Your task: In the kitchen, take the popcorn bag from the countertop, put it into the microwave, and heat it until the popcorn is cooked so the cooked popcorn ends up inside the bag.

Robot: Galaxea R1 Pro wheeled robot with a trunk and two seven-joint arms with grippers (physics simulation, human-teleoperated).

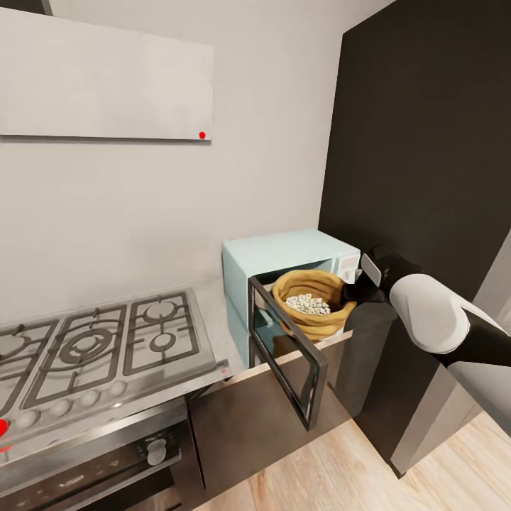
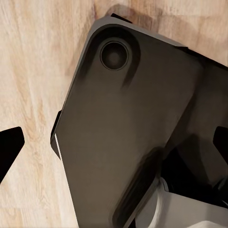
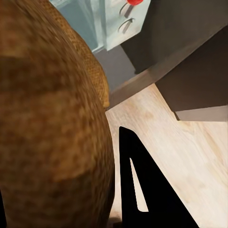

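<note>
Holding coarse burlap popcorn bag (image 1: 313, 304) at the mint microwave (image 1: 284, 264) mouth.
Right gripper (image 1: 351, 292) clamps its rolled rim; door (image 1: 287, 350) swung wide.

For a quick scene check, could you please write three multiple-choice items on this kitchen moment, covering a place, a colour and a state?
1. Where is the popcorn bag?
A. On the gas hob
B. In front of the microwave's open mouth
C. On the floor

2. What colour is the microwave casing?
A. Pale mint-blue
B. Red
C. Black

3. What state is the microwave door in?
A. Shut
C. Removed
B. Swung open

Answers: 1 B, the sack sits at the opening, with the right tool at its rim. 2 A, top and side panel are pale blue. 3 B, the dark glass door stands out from the box.
</note>
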